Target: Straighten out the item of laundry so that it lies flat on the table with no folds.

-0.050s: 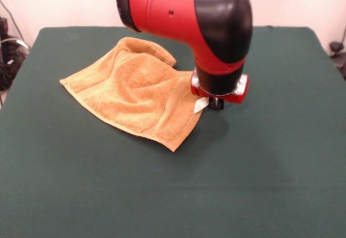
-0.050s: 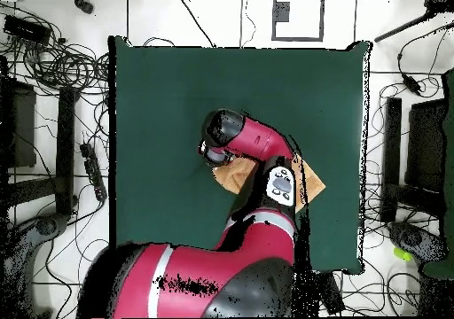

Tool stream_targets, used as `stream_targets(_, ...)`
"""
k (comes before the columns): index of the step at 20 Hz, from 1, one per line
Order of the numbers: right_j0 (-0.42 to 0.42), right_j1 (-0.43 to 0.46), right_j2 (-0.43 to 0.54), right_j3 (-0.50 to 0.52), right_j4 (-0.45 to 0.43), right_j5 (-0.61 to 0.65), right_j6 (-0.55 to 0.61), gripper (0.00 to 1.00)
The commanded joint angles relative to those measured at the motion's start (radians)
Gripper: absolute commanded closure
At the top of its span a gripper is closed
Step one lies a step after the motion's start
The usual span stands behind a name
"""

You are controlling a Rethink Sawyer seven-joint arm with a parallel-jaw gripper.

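Note:
The item of laundry (image 1: 135, 92), an orange-tan towel, lies rumpled on the green table (image 1: 259, 184), left of centre. Its far corner is folded over and creases run across its middle. A white label (image 1: 200, 105) sticks out at its right edge. My gripper (image 1: 216, 104) is down at that edge, right beside the label, and the red and black wrist hides most of it. In the overhead view the arm covers most of the towel (image 2: 233, 175), and only tan patches show on either side of it above the table (image 2: 168, 94).
The bulky red arm (image 1: 184, 11) hangs over the table's far middle. Cables and dark equipment (image 2: 53, 67) lie on the floor round the table, and some show at the left edge (image 1: 8, 54) in the front view.

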Motion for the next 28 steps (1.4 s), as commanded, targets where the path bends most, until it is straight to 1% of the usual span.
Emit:
stream_targets(1,0.081,0.162,0.112,-0.163,0.115,-0.308,0.363,1.0)
stream_targets(6,0.088,0.182,0.093,-0.198,0.124,-0.27,0.367,1.0)
stream_targets(9,0.084,0.208,0.079,-0.258,0.113,-0.18,0.362,1.0)
stream_targets(11,0.069,0.229,0.082,-0.311,0.105,-0.091,0.355,1.0)
stream_targets(13,0.048,0.256,0.089,-0.385,0.095,0.039,0.349,1.0)
stream_targets(16,0.013,0.294,0.109,-0.501,0.071,0.238,0.3,1.0)
stream_targets(19,-0.023,0.329,0.143,-0.594,0.067,0.384,0.241,1.0)
stream_targets(22,-0.044,0.333,0.157,-0.632,0.055,0.449,0.172,1.0)
stream_targets(25,-0.057,0.334,0.165,-0.659,0.056,0.497,0.165,1.0)
stream_targets(27,-0.061,0.317,0.167,-0.65,0.057,0.507,0.163,1.0)
stream_targets(28,-0.061,0.297,0.167,-0.628,0.055,0.49,0.158,1.0)
